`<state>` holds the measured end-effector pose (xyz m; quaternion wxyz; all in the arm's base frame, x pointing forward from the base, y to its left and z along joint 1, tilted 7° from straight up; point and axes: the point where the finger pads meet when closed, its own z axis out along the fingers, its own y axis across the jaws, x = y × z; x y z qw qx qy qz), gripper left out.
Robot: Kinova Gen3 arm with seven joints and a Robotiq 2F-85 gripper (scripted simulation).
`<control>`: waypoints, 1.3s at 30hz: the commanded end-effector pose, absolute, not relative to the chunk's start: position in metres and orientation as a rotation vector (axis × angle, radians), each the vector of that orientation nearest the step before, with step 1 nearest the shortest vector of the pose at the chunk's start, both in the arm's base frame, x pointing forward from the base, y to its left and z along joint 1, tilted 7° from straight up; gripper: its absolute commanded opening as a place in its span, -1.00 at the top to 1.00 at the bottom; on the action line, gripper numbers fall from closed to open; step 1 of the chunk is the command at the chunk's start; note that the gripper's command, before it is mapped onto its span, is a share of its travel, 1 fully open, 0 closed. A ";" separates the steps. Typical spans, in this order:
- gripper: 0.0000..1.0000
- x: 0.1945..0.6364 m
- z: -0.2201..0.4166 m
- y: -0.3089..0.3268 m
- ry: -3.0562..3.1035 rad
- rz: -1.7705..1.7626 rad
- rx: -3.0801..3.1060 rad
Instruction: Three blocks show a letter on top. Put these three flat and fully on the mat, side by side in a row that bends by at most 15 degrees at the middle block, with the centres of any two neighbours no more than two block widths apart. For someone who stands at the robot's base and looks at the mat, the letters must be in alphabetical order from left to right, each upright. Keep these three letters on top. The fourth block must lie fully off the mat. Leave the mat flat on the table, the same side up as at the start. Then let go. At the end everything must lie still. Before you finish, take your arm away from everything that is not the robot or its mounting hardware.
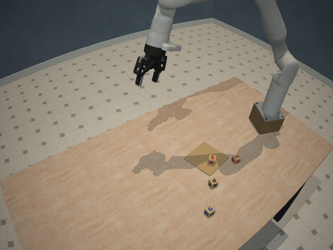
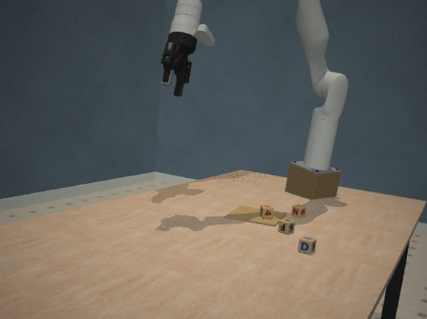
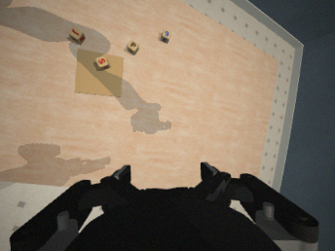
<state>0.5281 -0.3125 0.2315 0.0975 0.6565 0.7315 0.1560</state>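
Note:
The block with a red S on top [image 1: 212, 159] [image 2: 267, 211] [image 3: 101, 62] sits on the tan mat [image 1: 198, 151] [image 2: 240, 210] [image 3: 88, 86], near its edge. The block with a red J on top [image 1: 236, 159] [image 2: 299, 211] [image 3: 76, 35] is off the mat, on the side towards the robot's base. The block with a black P on top [image 1: 213, 182] [image 2: 286, 226] [image 3: 132, 47] is off the mat beside another edge. The block with a blue digit, 6 or 9, on top [image 1: 209, 211] [image 2: 306, 245] [image 3: 166, 36] lies farther out. My gripper [image 1: 146, 82] [image 2: 171, 89] [image 3: 166, 171] is open and empty, high up and away from all blocks.
The robot's base box [image 1: 265, 122] [image 2: 312, 181] stands on the wooden table [image 1: 115, 189] [image 2: 148, 271] [image 3: 209, 97], beyond the red J block. Arm shadows fall across the mat and the table. The table edge runs beyond the blue-digit block.

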 end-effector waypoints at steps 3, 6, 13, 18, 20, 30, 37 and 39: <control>-1.00 0.528 0.233 -0.313 2.164 0.462 1.942; -1.00 0.528 0.233 -0.313 2.164 0.462 1.942; -1.00 0.528 0.233 -0.313 2.164 0.462 1.942; -1.00 0.528 0.233 -0.313 2.164 0.462 1.942; -1.00 0.530 0.231 -0.310 2.164 0.459 1.948; -1.00 0.579 0.186 -0.227 2.274 0.408 1.940; -1.00 0.604 0.154 -0.160 2.352 0.363 1.925; -1.00 0.609 0.144 -0.138 2.376 0.346 1.918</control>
